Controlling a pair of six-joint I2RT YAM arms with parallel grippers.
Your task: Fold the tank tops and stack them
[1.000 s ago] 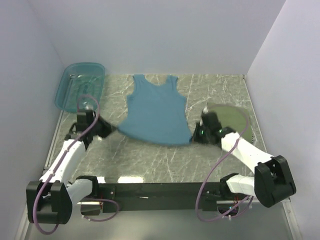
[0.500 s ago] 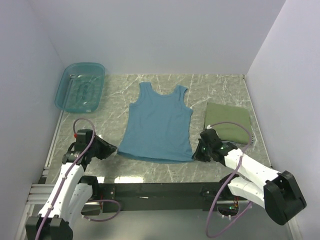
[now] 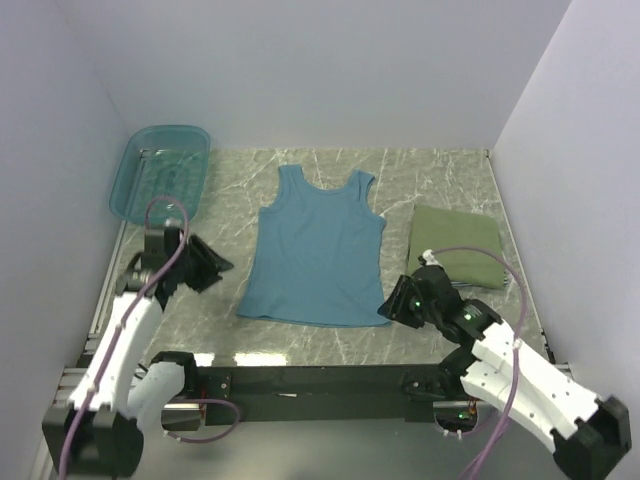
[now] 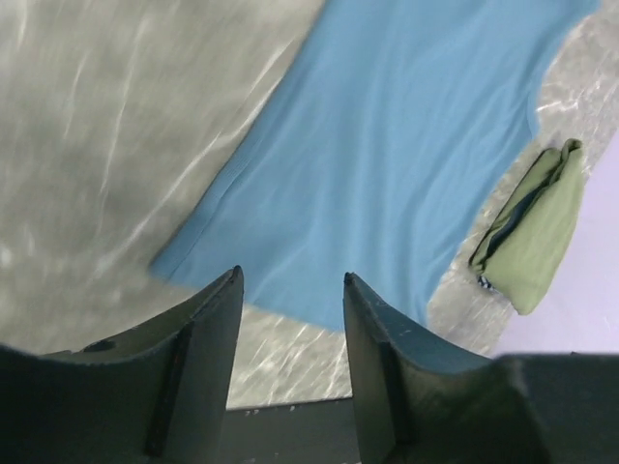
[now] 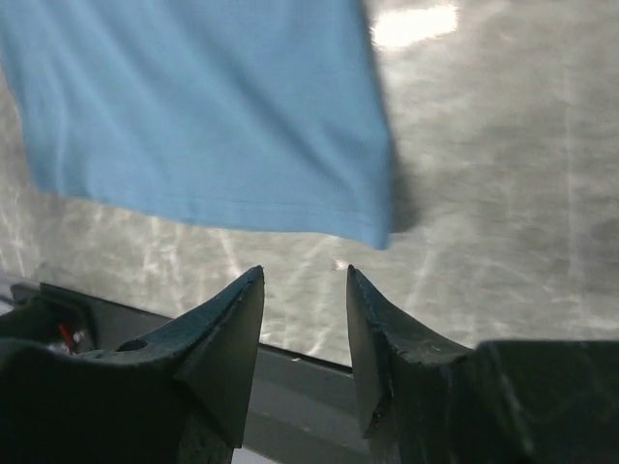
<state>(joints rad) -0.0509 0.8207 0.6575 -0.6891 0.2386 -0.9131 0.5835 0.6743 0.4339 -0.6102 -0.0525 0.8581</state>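
left hand (image 3: 218,266) parted, beside teal tank top (image 3: 315,250) | right hand (image 3: 389,308) parted

Left wrist view: teal-blue tank top (image 4: 387,145) runs off the top edge, so neckline and straps are out of frame. Part of its hem sits behind the fingers of the left gripper (image 4: 290,280). Folded olive green tank top (image 4: 537,232) seen edge-on only. A dark sliver shows in its near end, too small to identify. Right wrist view: soft focus, both hem corners of the teal-blue top in frame, the rest cut by top and left edges. Top view: right arm (image 3: 520,360) cut off at the lower right corner, left arm (image 3: 125,330) at the bottom edge. Contents of the basin (image 3: 160,172) unreadable through its translucent wall. Cannot tell whether anything lies under the olive green top.
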